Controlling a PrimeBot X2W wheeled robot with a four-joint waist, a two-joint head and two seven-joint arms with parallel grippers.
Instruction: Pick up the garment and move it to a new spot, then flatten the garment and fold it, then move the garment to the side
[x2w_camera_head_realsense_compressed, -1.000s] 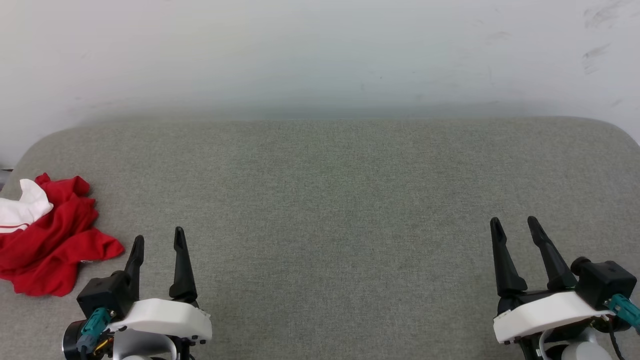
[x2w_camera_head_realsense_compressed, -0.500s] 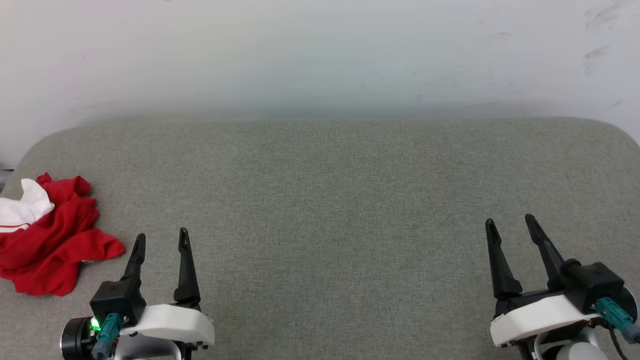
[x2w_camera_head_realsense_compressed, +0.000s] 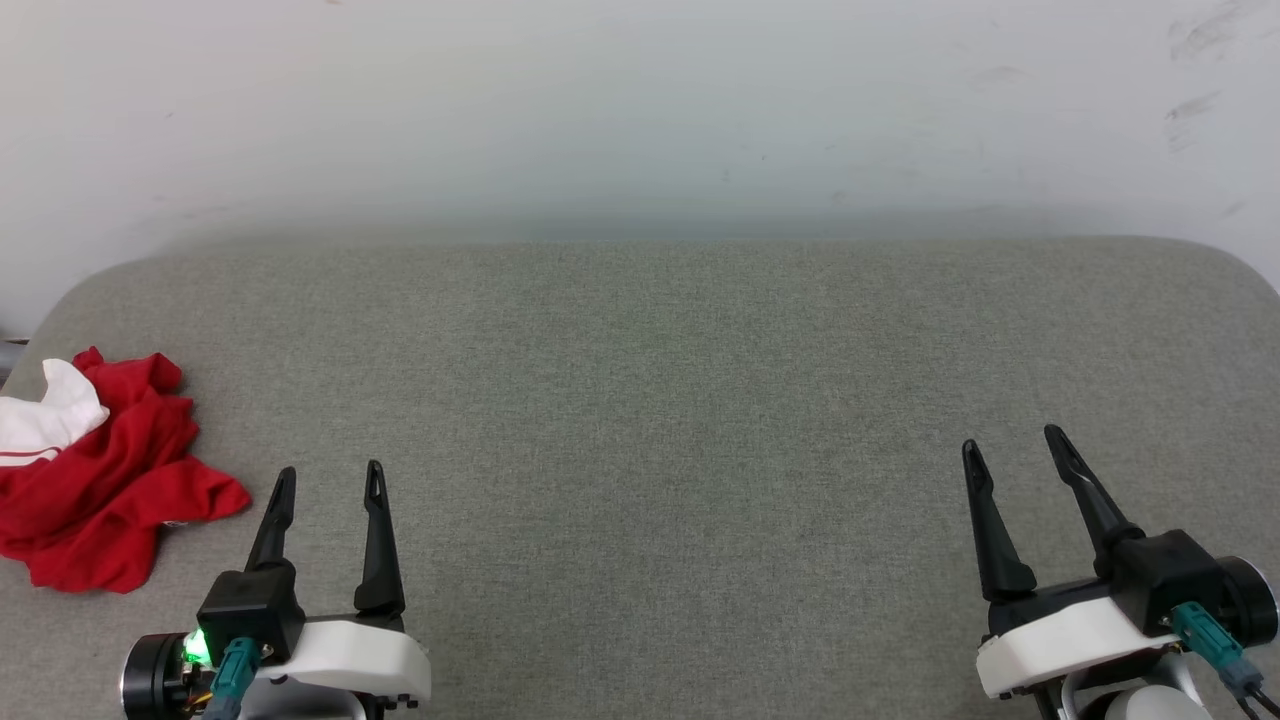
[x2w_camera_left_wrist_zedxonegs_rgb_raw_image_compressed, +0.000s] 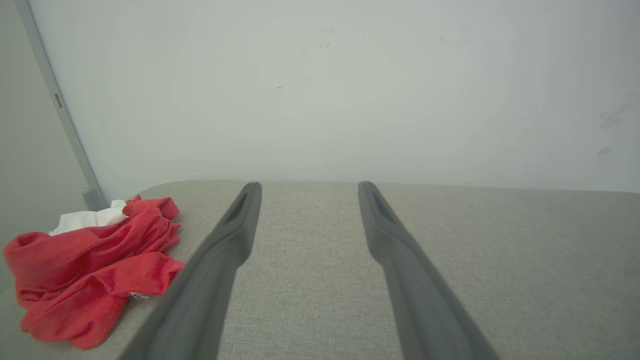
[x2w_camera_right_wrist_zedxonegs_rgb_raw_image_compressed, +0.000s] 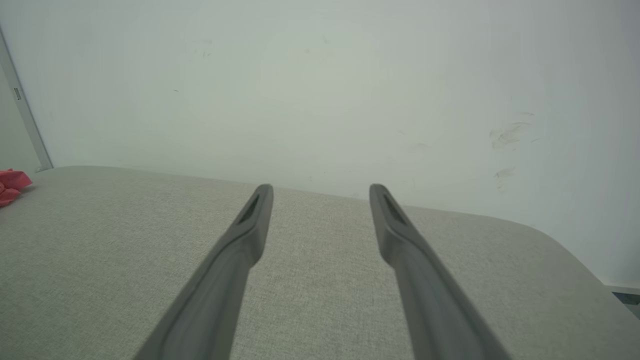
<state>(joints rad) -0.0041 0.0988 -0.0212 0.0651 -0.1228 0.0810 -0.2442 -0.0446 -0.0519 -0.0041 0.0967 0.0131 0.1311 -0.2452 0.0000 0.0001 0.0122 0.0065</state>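
Finds the garment (x2w_camera_head_realsense_compressed: 100, 480) heaped in a loose red bundle at the left edge of the bench (x2w_camera_head_realsense_compressed: 650, 400), with a white sleeve (x2w_camera_head_realsense_compressed: 40, 420) poking out at its upper left in the head view. Shows no number, hem or collar in that crumple, so offers no obvious corner to take. Rests on the bench, touched by nothing.

Holds the left jaws wide apart and empty, low at the near edge, just right of the garment and pointing toward the wall (x2w_camera_head_realsense_compressed: 640, 100) rather than at the cloth. Puts the garment (x2w_camera_left_wrist_zedxonegs_rgb_raw_image_compressed: 95, 280), in the left wrist view, off to the left of the jaws, not between them. Holds the right jaws equally wide and empty at the near right, well apart from the garment (x2w_camera_right_wrist_zedxonegs_rgb_raw_image_compressed: 10, 185), a mere red scrap at the left margin of the right wrist view.

Reads as a ready pose ahead of the first step: spread wide so as to close over a thick fold with no opening move needed. Leaves pick-up, flattening, folding and setting aside all undone. Probably calls for the left arm, the nearer one, to swing left and down onto the heap. Keeps the broad middle of the bench bare, likely as the new spot for spreading. Risks pinching one layer only and dragging the rest.
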